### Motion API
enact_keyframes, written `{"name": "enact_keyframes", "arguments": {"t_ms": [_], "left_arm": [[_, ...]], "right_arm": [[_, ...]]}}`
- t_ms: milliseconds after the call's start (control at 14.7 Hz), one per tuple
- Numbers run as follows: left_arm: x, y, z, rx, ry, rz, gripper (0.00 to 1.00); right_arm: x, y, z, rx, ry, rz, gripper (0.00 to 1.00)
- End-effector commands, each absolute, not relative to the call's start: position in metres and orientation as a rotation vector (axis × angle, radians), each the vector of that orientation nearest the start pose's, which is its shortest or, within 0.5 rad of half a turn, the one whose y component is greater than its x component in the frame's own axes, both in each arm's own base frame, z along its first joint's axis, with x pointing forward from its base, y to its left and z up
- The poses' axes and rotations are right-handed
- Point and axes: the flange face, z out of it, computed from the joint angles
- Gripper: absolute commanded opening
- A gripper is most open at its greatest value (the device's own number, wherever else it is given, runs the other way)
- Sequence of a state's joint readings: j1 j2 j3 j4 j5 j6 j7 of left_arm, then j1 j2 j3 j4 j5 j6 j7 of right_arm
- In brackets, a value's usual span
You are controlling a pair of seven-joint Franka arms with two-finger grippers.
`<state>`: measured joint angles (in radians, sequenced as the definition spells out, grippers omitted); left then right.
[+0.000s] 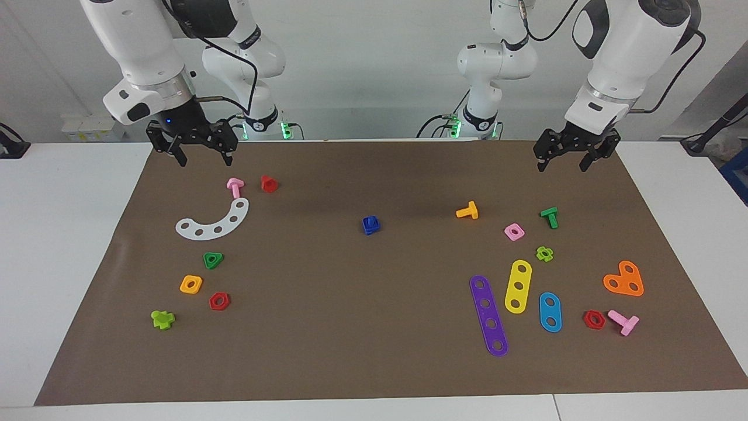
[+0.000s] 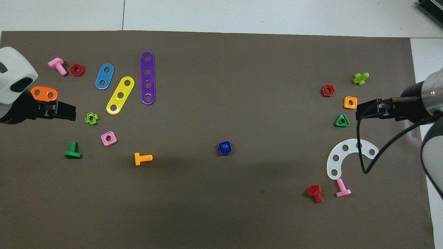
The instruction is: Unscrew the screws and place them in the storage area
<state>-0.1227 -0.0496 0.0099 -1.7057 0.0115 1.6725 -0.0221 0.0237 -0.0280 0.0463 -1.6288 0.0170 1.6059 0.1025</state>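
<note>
A dark-blue piece [image 1: 371, 224] [image 2: 224, 148] lies in the middle of the brown mat [image 1: 374, 351]. It is a square nut with the screw's stubby shank end showing in its hole; the screw's head is hidden under the nut. My left gripper [image 1: 562, 166] [image 2: 73, 112] hangs open and empty over the mat near the orange plate, at the left arm's end. My right gripper [image 1: 205, 161] [image 2: 359, 110] hangs open and empty at the right arm's end, near an orange square nut. Both are far from the blue piece. No marked storage area shows.
Toward the left arm's end lie purple [image 1: 488, 316], yellow [image 1: 518, 286] and blue [image 1: 550, 311] strips, an orange plate [image 1: 624, 279], several bolts and nuts. Toward the right arm's end lie a white arc [image 1: 213, 222], a red bolt [image 1: 269, 183] and several nuts.
</note>
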Motion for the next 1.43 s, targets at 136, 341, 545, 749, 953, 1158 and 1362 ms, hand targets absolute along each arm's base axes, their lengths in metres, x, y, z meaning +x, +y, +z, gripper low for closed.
{"name": "enact_keyframes", "arguments": {"t_ms": [136,341,545,749,953,1158,1362], "left_arm": [[0.5434,-0.0575,0.599,-3.111,0.162,-0.041,1.0],[0.543,-0.0575,0.5999,-3.111,0.166,-0.043,1.0],[0.543,-0.0575,0.5999,-3.111,0.162,-0.043,1.0],[0.543,-0.0576,0.5999,-3.113,0.161,-0.043,1.0],[0.5431,-0.0569,0.5999,-3.115,0.154,-0.043,1.0],[0.5422,-0.0585,0.5998,-3.114,0.161,-0.041,1.0],[0.5398,-0.0602,0.5957,-3.117,0.159,-0.017,1.0]], "right_arm": [[0.5455,0.038,0.6145,-3.121,0.015,0.019,1.0],[0.5455,0.038,0.6145,-3.121,0.015,0.019,1.0],[0.5455,0.038,0.6145,-3.121,0.015,0.019,1.0],[0.5455,0.038,0.6145,-3.121,0.015,0.019,1.0],[0.5455,0.038,0.6145,-3.121,0.015,0.019,1.0],[0.5455,0.038,0.6145,-3.121,0.015,0.019,1.0],[0.5455,0.038,0.6145,-3.121,0.015,0.019,1.0]]}}
